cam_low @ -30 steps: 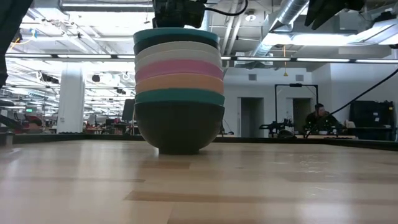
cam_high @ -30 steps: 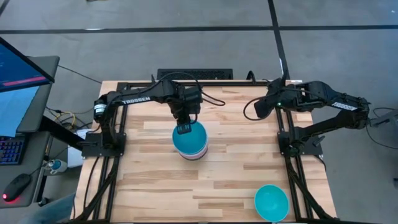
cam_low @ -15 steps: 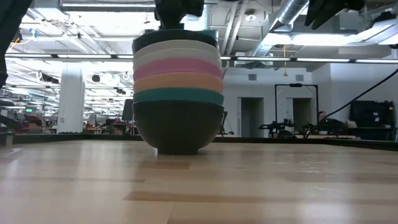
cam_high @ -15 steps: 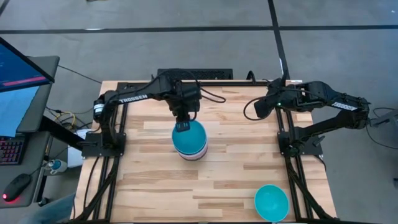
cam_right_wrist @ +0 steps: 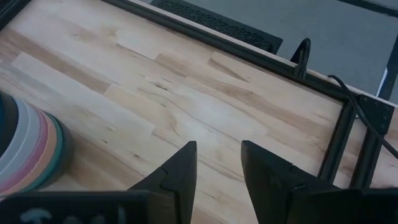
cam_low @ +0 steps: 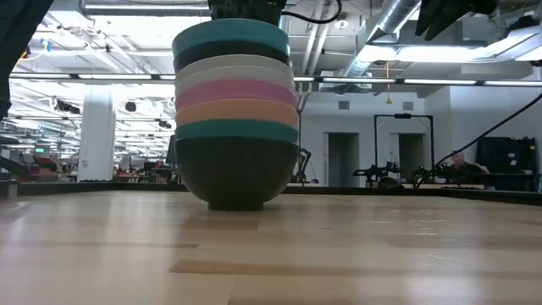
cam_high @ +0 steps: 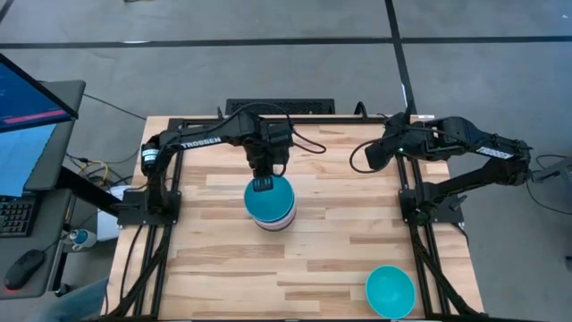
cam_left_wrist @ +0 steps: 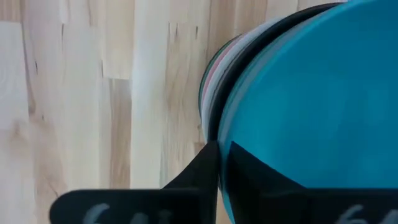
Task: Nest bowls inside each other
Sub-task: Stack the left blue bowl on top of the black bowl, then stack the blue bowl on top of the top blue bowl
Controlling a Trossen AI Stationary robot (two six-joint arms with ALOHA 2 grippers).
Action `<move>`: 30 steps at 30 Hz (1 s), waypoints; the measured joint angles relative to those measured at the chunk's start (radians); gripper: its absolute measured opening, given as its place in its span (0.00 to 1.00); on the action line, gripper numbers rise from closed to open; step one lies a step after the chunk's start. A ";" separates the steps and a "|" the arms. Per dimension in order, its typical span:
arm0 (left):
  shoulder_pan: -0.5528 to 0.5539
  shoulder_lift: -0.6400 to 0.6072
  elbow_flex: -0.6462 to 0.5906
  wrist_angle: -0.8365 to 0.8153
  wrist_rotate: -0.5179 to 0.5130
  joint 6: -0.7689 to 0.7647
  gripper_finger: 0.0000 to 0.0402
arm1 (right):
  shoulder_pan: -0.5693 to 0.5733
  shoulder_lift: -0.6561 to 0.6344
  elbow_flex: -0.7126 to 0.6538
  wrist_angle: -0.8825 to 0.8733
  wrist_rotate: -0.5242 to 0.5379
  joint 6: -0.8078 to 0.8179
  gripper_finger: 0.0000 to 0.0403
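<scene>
So the stack [cam_high: 270, 204] of nested bowls sits around the middle of the table [cam_high: 357, 241], a bit toward the back edge. From the bottom up it goes dark, turquoise, orange, pink, white, black, with a turquoise bowl [cam_low: 230, 36] on top. The left gripper [cam_high: 264, 183] is right over the back rim of that top bowl, with its fingers [cam_left_wrist: 199, 171] pinched down on the rim. One more turquoise bowl [cam_high: 390, 291] is alone near the front right corner. The right gripper [cam_right_wrist: 217, 163] hangs over the back right corner, jaws partly apart and gripping nothing.
</scene>
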 joint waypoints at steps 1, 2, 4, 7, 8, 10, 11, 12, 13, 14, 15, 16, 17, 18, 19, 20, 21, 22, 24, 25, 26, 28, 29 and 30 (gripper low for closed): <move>0.003 0.000 0.000 -0.004 0.002 0.000 0.03 | 0.000 0.000 0.000 0.000 0.000 0.000 0.37; 0.004 0.000 0.000 -0.008 0.004 0.000 0.03 | 0.000 0.000 0.000 -0.001 0.000 0.000 0.37; 0.005 0.000 0.000 -0.012 0.006 0.002 0.04 | 0.000 0.000 0.000 -0.002 0.000 0.000 0.37; 0.004 0.000 0.000 -0.011 0.008 0.005 0.07 | 0.000 0.000 0.000 -0.003 0.000 0.000 0.37; 0.004 0.000 0.000 -0.015 0.012 0.005 0.09 | 0.000 0.000 0.000 -0.004 0.000 0.000 0.37; 0.004 0.000 0.000 -0.035 0.024 0.006 0.12 | 0.000 0.000 0.000 -0.007 0.001 0.000 0.37; 0.004 0.000 0.000 -0.048 0.026 0.006 0.14 | 0.000 0.000 0.000 -0.007 0.001 0.000 0.37; 0.004 0.000 0.000 -0.057 0.027 0.008 0.16 | 0.000 0.000 0.000 -0.007 0.002 0.000 0.37; 0.003 0.000 0.000 -0.060 0.028 0.008 0.18 | 0.000 0.000 0.000 -0.007 0.002 -0.001 0.37; 0.002 0.000 0.000 -0.059 0.029 0.008 0.19 | 0.000 0.000 0.000 -0.007 0.002 -0.001 0.37; 0.002 0.000 0.000 -0.059 0.029 0.008 0.21 | 0.000 0.000 0.000 -0.007 0.003 -0.001 0.37; 0.001 0.000 0.000 -0.060 0.032 0.006 0.23 | 0.000 0.000 0.000 -0.007 0.003 -0.003 0.37; 0.001 -0.004 0.000 -0.065 0.034 0.005 0.25 | 0.000 0.000 0.000 -0.007 0.003 -0.006 0.37; 0.001 -0.006 0.000 -0.068 0.032 0.004 0.26 | 0.000 0.000 0.000 -0.007 0.003 -0.007 0.37; -0.002 -0.010 0.002 -0.069 0.030 0.004 0.27 | 0.000 0.000 0.000 -0.007 0.003 -0.007 0.37; -0.003 -0.015 0.007 -0.075 0.019 0.003 0.29 | 0.000 0.000 0.000 -0.007 0.003 -0.008 0.37; -0.005 -0.020 0.016 -0.078 0.001 0.000 0.30 | 0.000 0.000 0.000 -0.007 0.003 -0.008 0.37; -0.006 -0.025 0.032 -0.078 -0.018 0.000 0.31 | 0.000 0.000 0.000 -0.008 0.003 -0.008 0.37; -0.007 -0.039 0.067 -0.077 -0.061 0.007 0.34 | -0.001 0.000 0.000 -0.011 0.006 -0.010 0.37; -0.007 -0.046 0.086 -0.079 -0.077 0.008 0.35 | -0.001 0.000 0.000 -0.013 0.007 -0.012 0.37; -0.007 -0.051 0.107 -0.079 -0.087 0.008 0.36 | -0.001 0.000 0.000 -0.018 0.006 -0.018 0.37; -0.007 -0.061 0.144 -0.078 -0.101 0.009 0.38 | 0.001 0.002 0.000 -0.026 -0.010 -0.037 0.37; -0.007 -0.067 0.164 -0.078 -0.106 0.011 0.38 | 0.008 0.006 0.000 -0.029 -0.037 -0.055 0.37; -0.007 -0.074 0.184 -0.074 -0.110 0.019 0.39 | 0.022 0.008 0.000 -0.030 -0.076 -0.071 0.37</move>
